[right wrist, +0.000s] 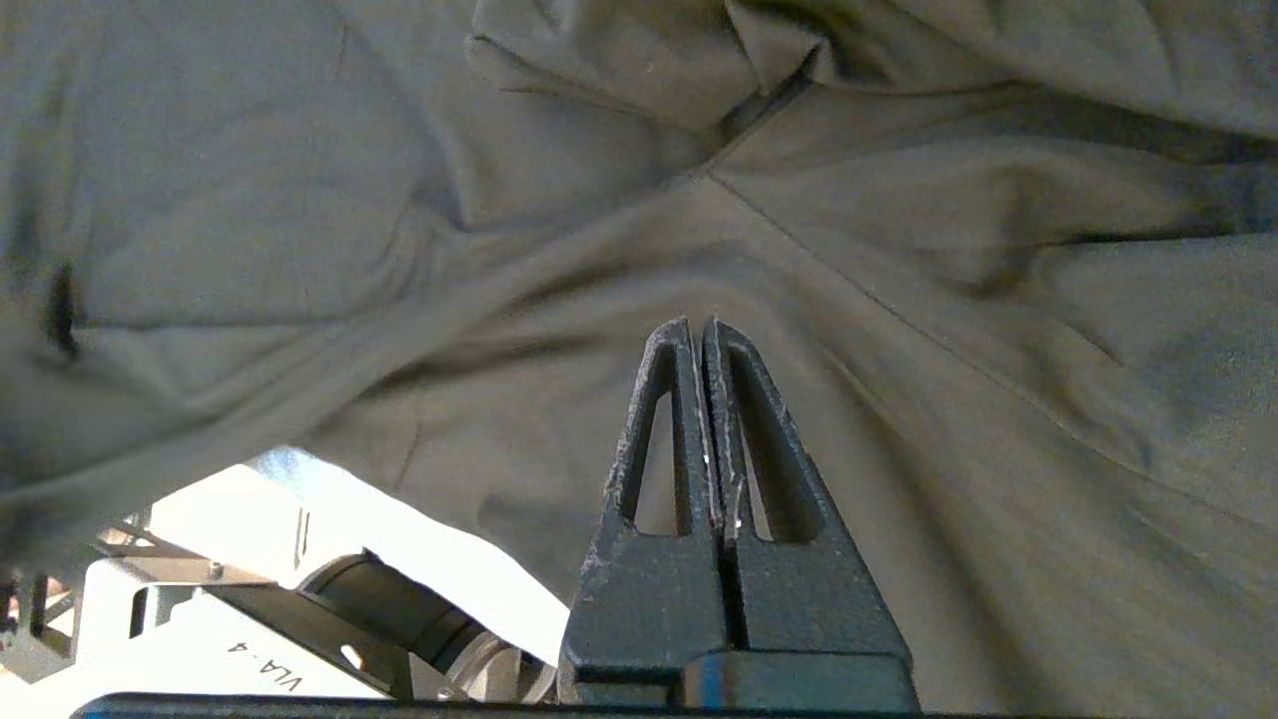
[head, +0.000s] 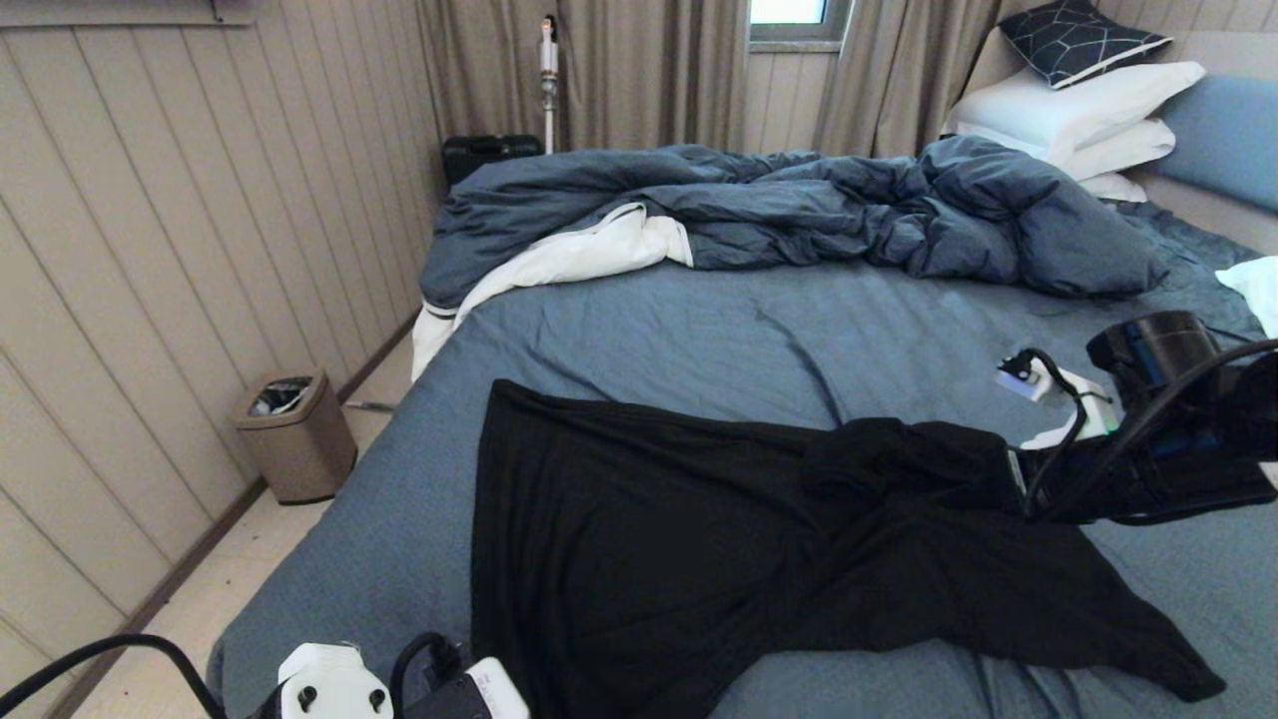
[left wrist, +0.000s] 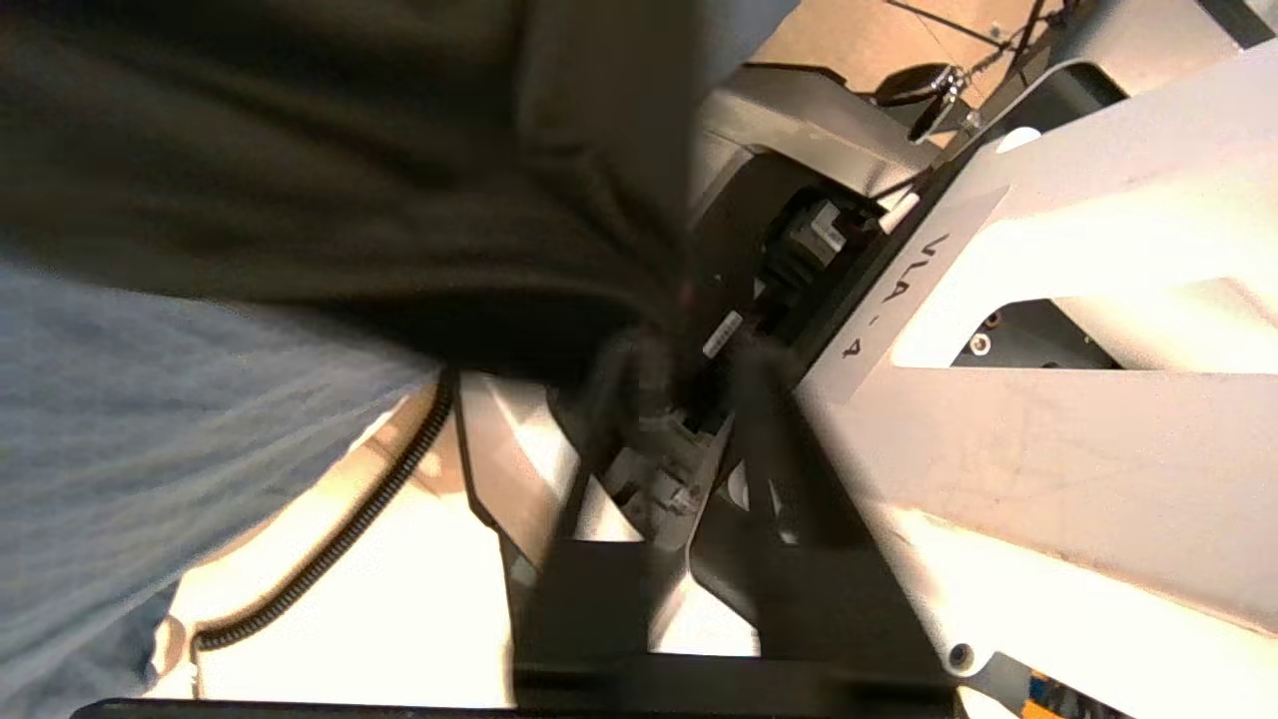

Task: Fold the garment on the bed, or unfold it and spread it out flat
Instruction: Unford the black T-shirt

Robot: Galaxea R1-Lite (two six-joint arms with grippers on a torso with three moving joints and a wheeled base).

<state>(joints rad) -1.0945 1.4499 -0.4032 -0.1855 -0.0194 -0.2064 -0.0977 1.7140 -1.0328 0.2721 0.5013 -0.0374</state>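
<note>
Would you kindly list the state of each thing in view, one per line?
Black T-shirt: lying on the bed, partly spread, bunched and creased towards the right gripper.
Slate-blue bed sheet: smooth, lightly creased.
Dark blue duvet: rumpled, white lining showing.
White pillows: stacked.
Brown waste bin: upright on the floor.
Right gripper: shut, over the shirt.
Left gripper: blurred, at least partly open; whether opening, closing or still unclear.

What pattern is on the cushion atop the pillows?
Dark cushion with thin pale crossing lines; the head view shows it best.

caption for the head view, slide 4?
Black T-shirt spread plain side up on the slate-blue bed, bunched at the right gripper; rumpled duvet behind.
</note>
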